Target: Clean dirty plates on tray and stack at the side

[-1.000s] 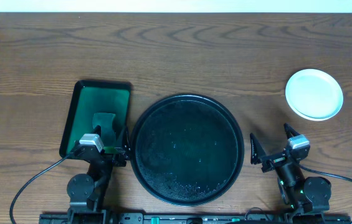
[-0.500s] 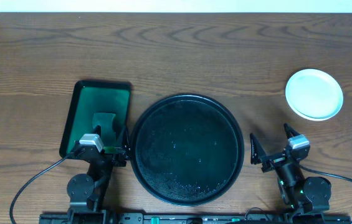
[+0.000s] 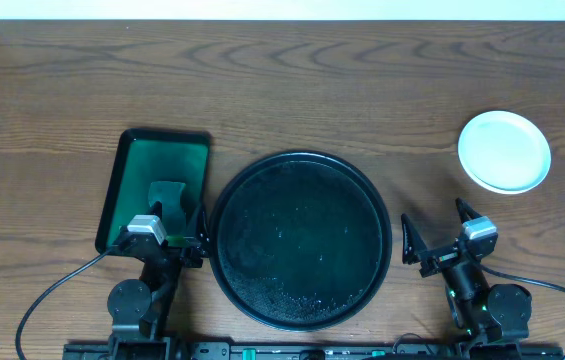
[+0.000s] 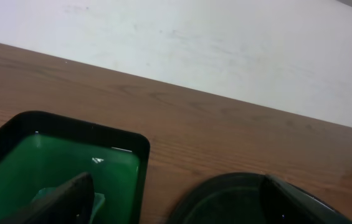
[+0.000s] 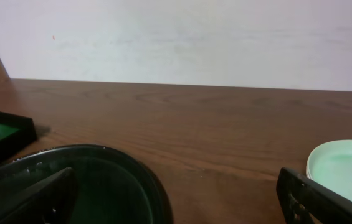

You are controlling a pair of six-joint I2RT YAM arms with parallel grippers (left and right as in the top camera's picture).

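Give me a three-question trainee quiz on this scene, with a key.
1. True or false: a plate lies on the black tray.
2. The plates sit: A) on the black tray; B) on the table, right of it; C) between fingers.
3. Fill in: the left gripper and right gripper are both ____.
Key: 1 false; 2 B; 3 open.

Open tabletop (image 3: 424,165) separates tray (image 3: 300,156) and plates (image 3: 504,151); green tray (image 3: 167,134) hugs the tray.
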